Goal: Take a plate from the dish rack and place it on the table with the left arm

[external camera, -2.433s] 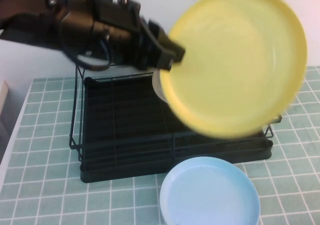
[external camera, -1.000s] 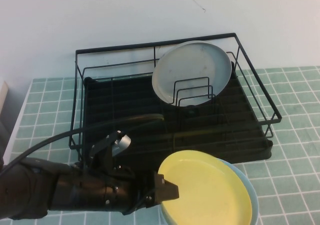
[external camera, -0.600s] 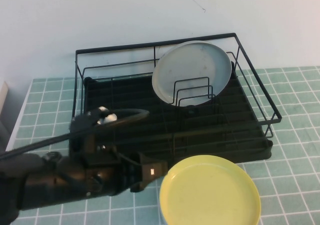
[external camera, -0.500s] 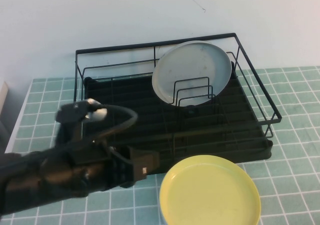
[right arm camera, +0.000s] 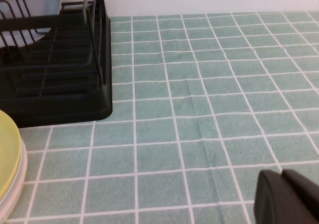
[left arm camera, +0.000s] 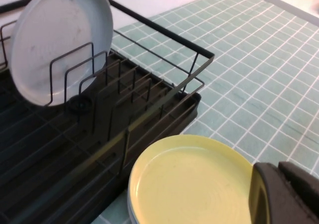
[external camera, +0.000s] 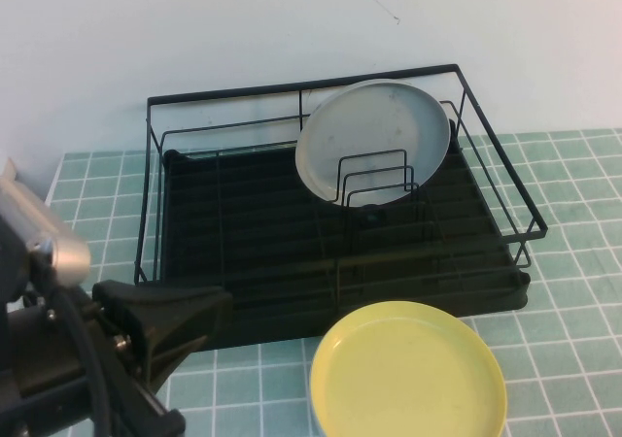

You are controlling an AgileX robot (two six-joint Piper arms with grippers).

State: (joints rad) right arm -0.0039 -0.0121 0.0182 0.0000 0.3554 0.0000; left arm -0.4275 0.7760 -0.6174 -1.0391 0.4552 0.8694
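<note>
- Pulled back from the yellow plate (external camera: 408, 371), the left gripper (left arm camera: 279, 196) hangs empty, fingers together.
- Plate lies flat near the table's (external camera: 573, 291) front edge, beside the rack (external camera: 340, 252).
- Right gripper (right arm camera: 289, 199), fingers together, hovers over tiles.

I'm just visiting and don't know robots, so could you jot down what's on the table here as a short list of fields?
yellow plate: flat in front of the rack, stacked on another plate
dish rack: black wire, on the green tiled table
grey-white plate: upright in the rack's dividers
left tool: shut, empty, beside the yellow plate
right tool: low over bare tiles, right of the rack
</note>
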